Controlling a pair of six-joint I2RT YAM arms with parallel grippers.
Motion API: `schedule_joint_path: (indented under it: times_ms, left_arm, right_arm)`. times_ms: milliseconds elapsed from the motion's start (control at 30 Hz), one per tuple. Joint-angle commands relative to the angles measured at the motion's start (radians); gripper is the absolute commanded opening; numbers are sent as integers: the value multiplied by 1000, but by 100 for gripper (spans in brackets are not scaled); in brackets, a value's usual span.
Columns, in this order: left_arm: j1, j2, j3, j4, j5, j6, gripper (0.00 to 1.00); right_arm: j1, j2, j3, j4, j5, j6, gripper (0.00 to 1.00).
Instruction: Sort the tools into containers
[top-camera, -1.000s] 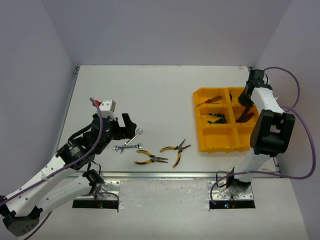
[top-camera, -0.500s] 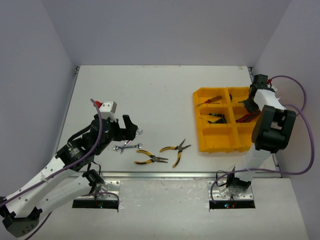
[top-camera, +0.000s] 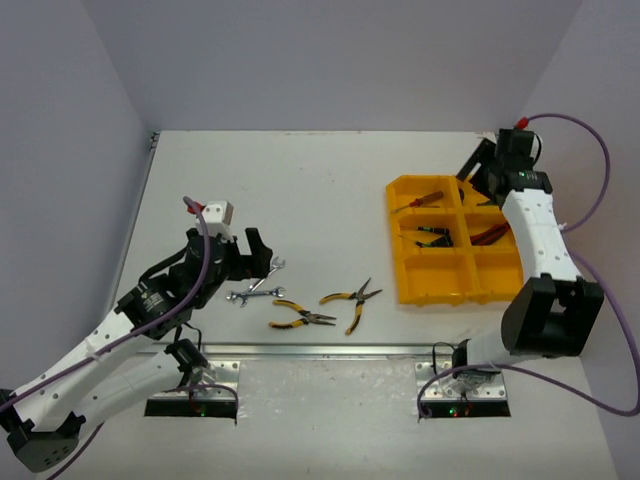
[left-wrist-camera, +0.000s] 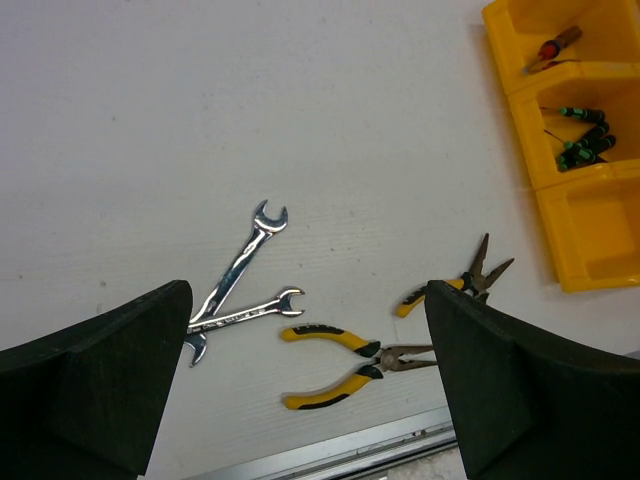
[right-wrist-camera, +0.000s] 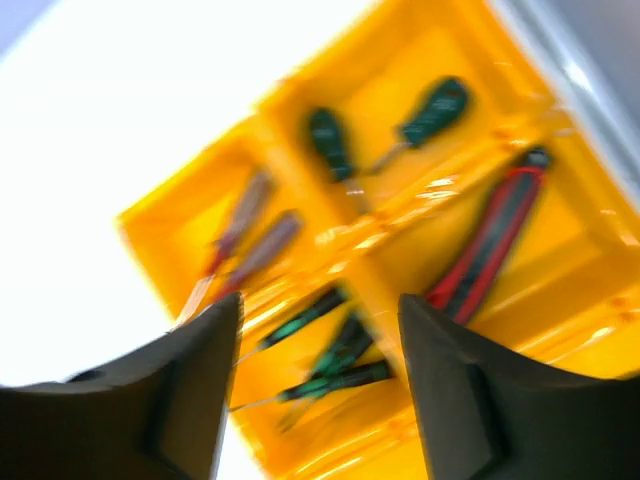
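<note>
Left gripper (left-wrist-camera: 305, 300) gapes empty over wrenches (left-wrist-camera: 243, 262) left of the tray (top-camera: 440, 296); right gripper (right-wrist-camera: 320, 305), part-open and empty, above it.

White matte surface (top-camera: 300, 190). Pale grey walls (top-camera: 330, 60) close off the far, left and right sides. A metal strip (top-camera: 330, 350) runs along the surface's near edge. There's a small dark fitting (top-camera: 153, 140) at the far-left corner.
</note>
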Motion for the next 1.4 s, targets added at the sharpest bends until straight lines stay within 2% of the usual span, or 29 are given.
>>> schedule_joint_path:
  times_ms: [0, 33, 67, 167, 200, 267, 333, 367, 467, 500, 567, 600, 733, 767, 800, 833, 867, 933, 1000, 1200, 1333, 1367]
  left_arm:
    - [22, -20, 24, -1, -111, -39, 100]
    - [27, -24, 26, -9, -131, -46, 100]
    - [28, -26, 29, -14, -147, -52, 100]
    - [59, -29, 35, -33, -198, -78, 100]
    - [59, -28, 35, -34, -206, -84, 100]
    - [76, 2, 43, -58, -229, -121, 100]
    - [78, 37, 57, -131, -266, -195, 100]
    - [80, 75, 68, -174, -276, -285, 100]
    - [79, 193, 85, -178, -185, -394, 100]
    - [79, 230, 94, -160, -182, -371, 100]
    - [79, 346, 139, -85, -25, -208, 100]
    - [80, 387, 165, -85, 3, -171, 100]
    - [83, 451, 252, -138, 2, -104, 100]
    - [101, 453, 278, -219, -52, -161, 100]
    - [115, 451, 299, -230, -101, -234, 100]
    - [127, 451, 322, -324, -145, -423, 100]
    - [143, 452, 329, -421, -170, -544, 100]
    - [170, 466, 321, -494, -112, -779, 100]
    - [174, 490, 277, -523, -28, -944, 100]
    - [180, 591, 136, -448, 141, -1242, 100]
    - [179, 679, 147, -427, 158, -1309, 97]
    - [179, 708, 156, -422, 156, -1311, 93]
  right_arm:
    - [139, -152, 19, -41, -88, -84, 92]
    - [187, -175, -4, -55, -102, -84, 98]
    - [222, -186, -21, -69, -107, -80, 99]
    - [414, -266, -103, -88, -66, -60, 99]
    - [417, -267, -116, -92, -65, -60, 99]
    - [518, -285, -147, -131, -65, -58, 99]
    - [570, -309, -161, -153, -63, -54, 99]
    - [586, -323, -185, -157, -68, -54, 99]
    - [592, -398, -249, -157, -114, -54, 99]
    - [592, -418, -262, -158, -124, -54, 99]
    - [590, -481, -294, -163, -147, -70, 99]
    - [590, -501, -300, -175, -157, -80, 99]
    - [590, -560, -308, -231, -216, -123, 99]
    - [590, -602, -316, -240, -260, -127, 99]
    - [590, -627, -327, -240, -273, -126, 99]
    - [590, -653, -357, -222, -279, -123, 99]
    - [590, -702, -376, -211, -281, -115, 99]
    - [590, -749, -413, -187, -281, -107, 99]
    - [590, -784, -422, -181, -290, -101, 99]
    - [590, -789, -405, -186, -356, -106, 99]
    - [590, -807, -435, -166, -400, -93, 99]
    - [590, -810, -444, -164, -408, -92, 99]
